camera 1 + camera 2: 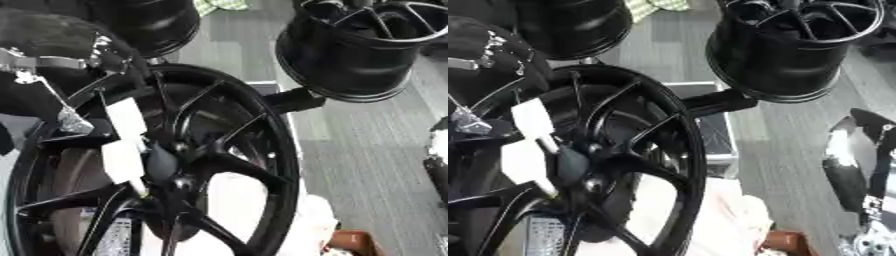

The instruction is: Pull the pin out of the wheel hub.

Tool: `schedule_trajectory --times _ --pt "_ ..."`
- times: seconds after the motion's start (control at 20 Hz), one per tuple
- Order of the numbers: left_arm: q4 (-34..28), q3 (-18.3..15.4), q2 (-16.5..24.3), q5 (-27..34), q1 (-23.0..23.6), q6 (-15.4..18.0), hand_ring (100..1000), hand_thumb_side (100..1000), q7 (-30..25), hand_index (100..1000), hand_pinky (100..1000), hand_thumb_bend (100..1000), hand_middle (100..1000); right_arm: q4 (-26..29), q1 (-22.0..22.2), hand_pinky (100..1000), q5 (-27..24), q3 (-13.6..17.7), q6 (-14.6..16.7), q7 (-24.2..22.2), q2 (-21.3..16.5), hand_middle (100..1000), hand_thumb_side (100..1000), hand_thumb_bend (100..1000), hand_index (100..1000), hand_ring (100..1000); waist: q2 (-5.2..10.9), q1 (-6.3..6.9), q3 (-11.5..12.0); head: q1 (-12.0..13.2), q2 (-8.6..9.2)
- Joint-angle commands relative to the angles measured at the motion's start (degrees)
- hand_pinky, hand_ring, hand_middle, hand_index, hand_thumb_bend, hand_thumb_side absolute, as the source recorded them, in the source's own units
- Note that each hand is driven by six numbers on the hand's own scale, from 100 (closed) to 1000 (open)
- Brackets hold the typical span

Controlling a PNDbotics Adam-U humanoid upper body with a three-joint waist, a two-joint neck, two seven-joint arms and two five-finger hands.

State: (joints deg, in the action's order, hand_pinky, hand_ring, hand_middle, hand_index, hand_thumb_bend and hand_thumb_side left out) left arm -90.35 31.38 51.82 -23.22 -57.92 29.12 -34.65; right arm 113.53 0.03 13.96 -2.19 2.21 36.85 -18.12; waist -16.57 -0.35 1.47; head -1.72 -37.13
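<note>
A large black spoked wheel point(254, 150) stands tilted in front of me and fills the left half of both views. Its hub point(171, 167) lies at the meeting of the spokes, with small dark bolts around it; I cannot make out a pin among them. Two white tags point(127, 117) hang over the spokes just left of the hub. My left hand point(105, 62), black with silver joints, comes in from the upper left and lies at the wheel's upper left rim, above the hub. My right hand point(852, 165) shows at the right edge, away from the wheel.
Two more black wheels stand behind, one at upper right point(359, 50) and one at upper left point(153, 25). A black block point(296, 100) juts from behind the rim. A white cloth point(308, 220) and a brown object point(354, 242) lie at the bottom, on grey floor point(367, 160).
</note>
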Motion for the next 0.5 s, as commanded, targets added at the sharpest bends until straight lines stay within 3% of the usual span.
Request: schedule_trajectory --times 0.05,0.5 --pt "0.5 0.0 0.7 -0.9 -0.8 18.1 860 361 -17.3 835 861 397 820 1.1 -0.3 857 -0.3 0.0 0.0 0.1 -0.4 586 460 100 704 775 0.8 0.01 -0.1 0.2 0.64" --pt "1.6 1.1 0.3 -1.5 -0.3 20.4 840 345 -17.3 818 857 347 801 1.1 -0.4 857 -0.4 0.0 0.1 0.5 -0.1 586 464 100 704 775 0.49 -0.11 -0.3 0.2 0.66"
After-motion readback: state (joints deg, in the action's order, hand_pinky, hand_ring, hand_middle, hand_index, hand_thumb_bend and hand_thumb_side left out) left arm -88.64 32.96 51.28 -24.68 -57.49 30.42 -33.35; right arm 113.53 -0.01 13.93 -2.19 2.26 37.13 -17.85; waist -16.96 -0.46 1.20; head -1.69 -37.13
